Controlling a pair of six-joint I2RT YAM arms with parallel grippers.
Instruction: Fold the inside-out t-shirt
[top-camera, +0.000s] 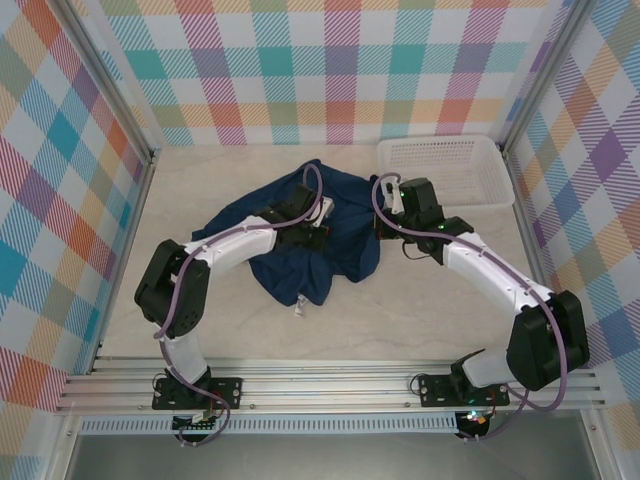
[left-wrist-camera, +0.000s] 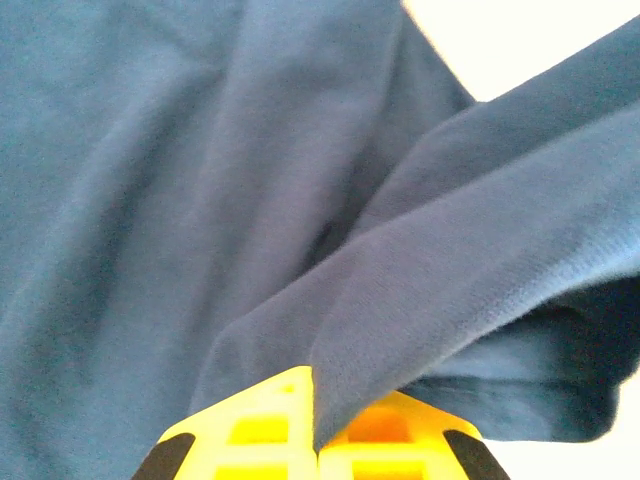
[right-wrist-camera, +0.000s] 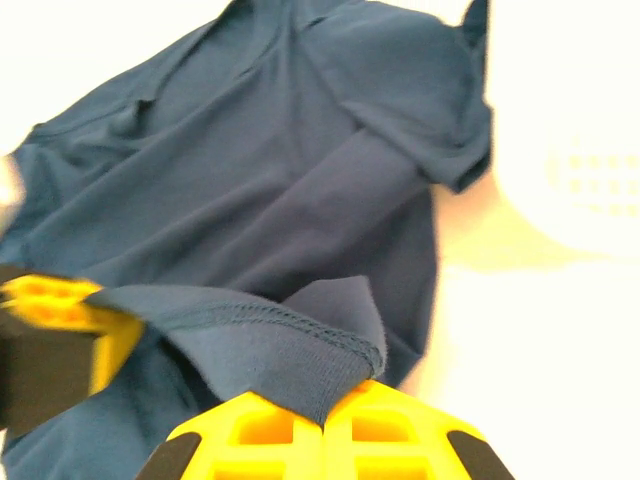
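A: Why are both jaws closed on the t-shirt (top-camera: 300, 265)?
B: Your left gripper (left-wrist-camera: 316, 405) pinches a fold (left-wrist-camera: 420, 300), your right gripper (right-wrist-camera: 325, 412) clamps the stitched hem (right-wrist-camera: 270, 315). The rest lies crumpled ahead of and between the jaws. Probably two anchors so you can spread it flat

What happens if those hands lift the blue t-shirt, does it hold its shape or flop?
Probably floppy: the t-shirt lies rumpled in soft folds and drapes from where the left hand and right hand pinch it. Likely light: a thin pinched hem seems enough to hold a fold up.
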